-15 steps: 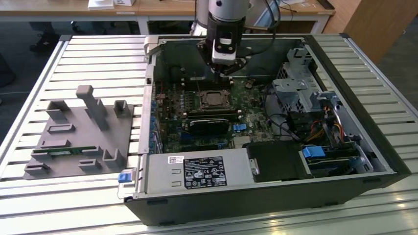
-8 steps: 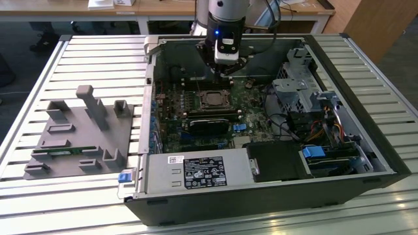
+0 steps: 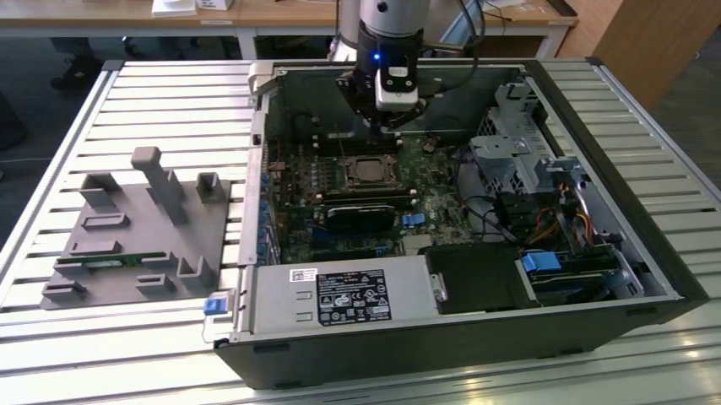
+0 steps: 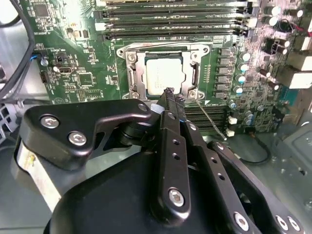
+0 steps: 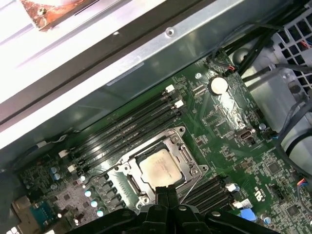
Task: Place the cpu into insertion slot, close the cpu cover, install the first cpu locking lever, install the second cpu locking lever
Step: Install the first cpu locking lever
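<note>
**Fingertips at the socket's edge**

We saw the gripper (image 4: 169,92) with its two black fingers pressed together. Their tips sat at the edge of the cpu cover (image 4: 132,73) nearest the arm. The cover lay flat as a shiny frame around the cpu (image 4: 164,72), whose dull grey top showed through the cut-out. A thin silvery lever (image 4: 210,116) slanted away from the socket's corner, just beside the fingers. Long black memory slots (image 4: 175,22) ran across the green circuit board (image 4: 83,53) beyond the socket, and small silver-topped capacitors (image 4: 242,68) stood in a row alongside it.
</note>
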